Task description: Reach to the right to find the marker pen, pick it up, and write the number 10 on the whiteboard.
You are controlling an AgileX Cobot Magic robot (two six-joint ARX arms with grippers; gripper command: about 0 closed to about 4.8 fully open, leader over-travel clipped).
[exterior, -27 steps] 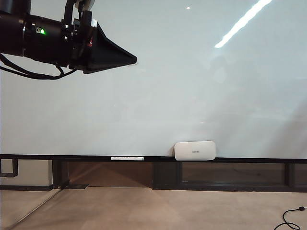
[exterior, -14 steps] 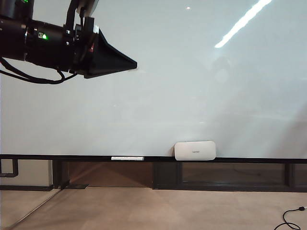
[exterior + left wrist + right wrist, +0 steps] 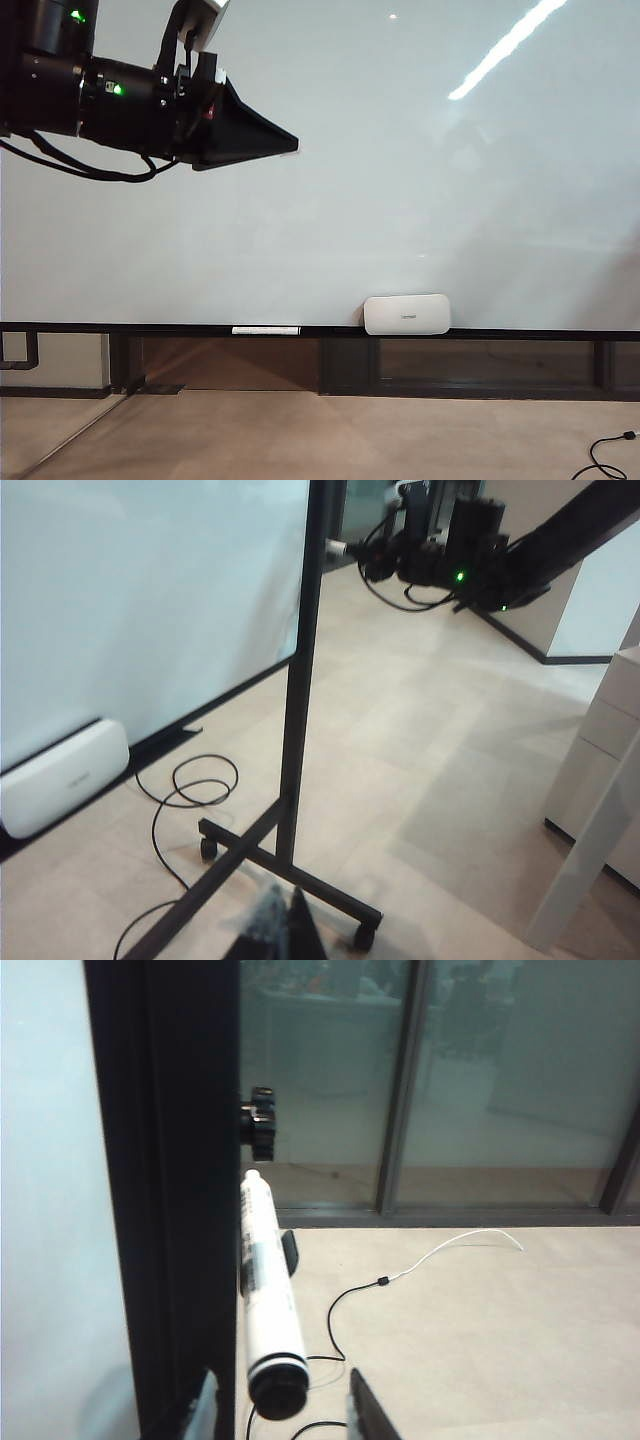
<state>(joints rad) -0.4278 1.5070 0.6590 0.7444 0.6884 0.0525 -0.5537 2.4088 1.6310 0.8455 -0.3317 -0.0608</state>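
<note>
Left gripper [image 3: 297,143]: near the whiteboard's [image 3: 400,200] upper left corner, fingers apparently pressed together, holding nothing. It has shifted slightly right and down over the last second, which does little for the task yet.

Whiteboard: face bare of writing, with ample open room across its middle and right.

Eraser [image 3: 406,314]: resting on the bottom rail, right of centre.

Marker pen [image 3: 265,1300]: clipped against the board's right edge post [image 3: 175,1190], unheld.

Right gripper [image 3: 280,1410]: fingers spread either side of the pen's cap, not yet pinching; post close beside, open floor on the other side.
</note>
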